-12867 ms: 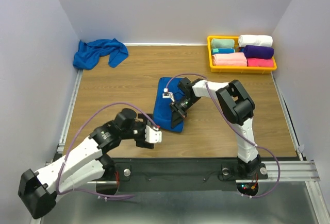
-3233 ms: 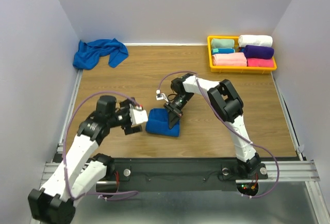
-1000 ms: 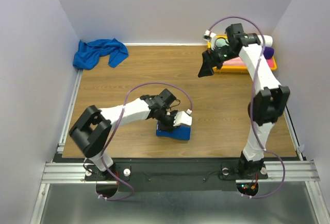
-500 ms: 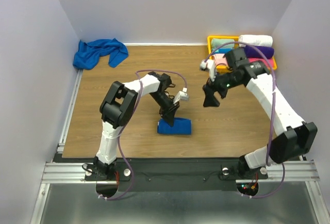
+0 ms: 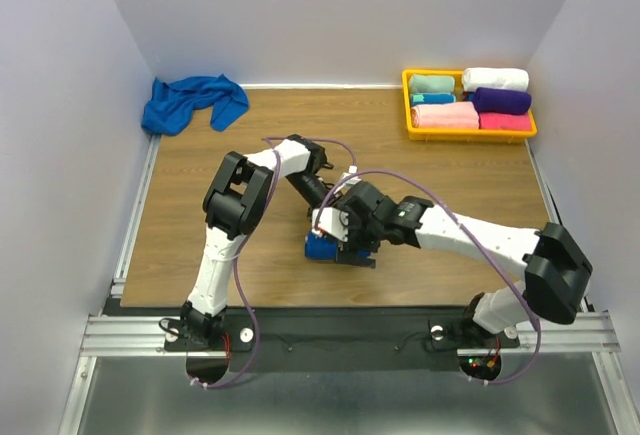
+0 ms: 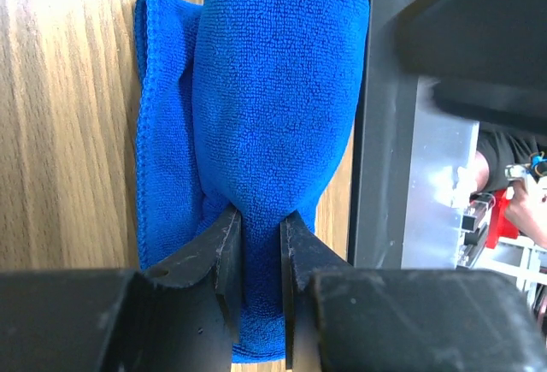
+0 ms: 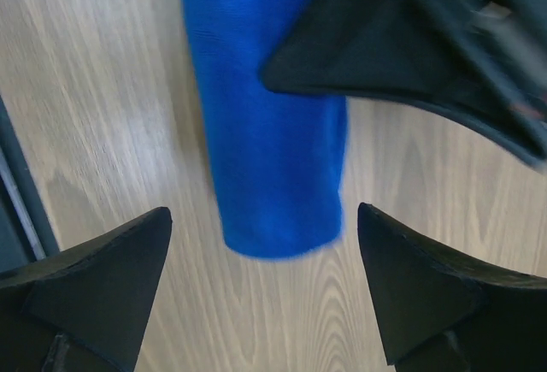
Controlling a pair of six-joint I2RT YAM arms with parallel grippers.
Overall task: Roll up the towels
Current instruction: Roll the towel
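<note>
One rolled towel (image 5: pixel 318 248) lies at 6 o'clock on the table (image 5: pixel 450 185), worked from both ends.
The left fingers (image 6: pixel 229 244) pinch one end, the roll's long axis running to their 12 o'clock; the right fingers (image 7: pixel 102 278) stand open astride the other end, gripping nothing. A second towel (image 5: pixel 195 100) lies crumpled at 10 o'clock, nearer the left arm (image 5: pixel 228 205).

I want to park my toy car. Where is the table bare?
Bare wood: between the crumpled towel and the tray, and in front of the tray. Crowded: the middle, left gripper and right gripper at the rolled towel.
</note>
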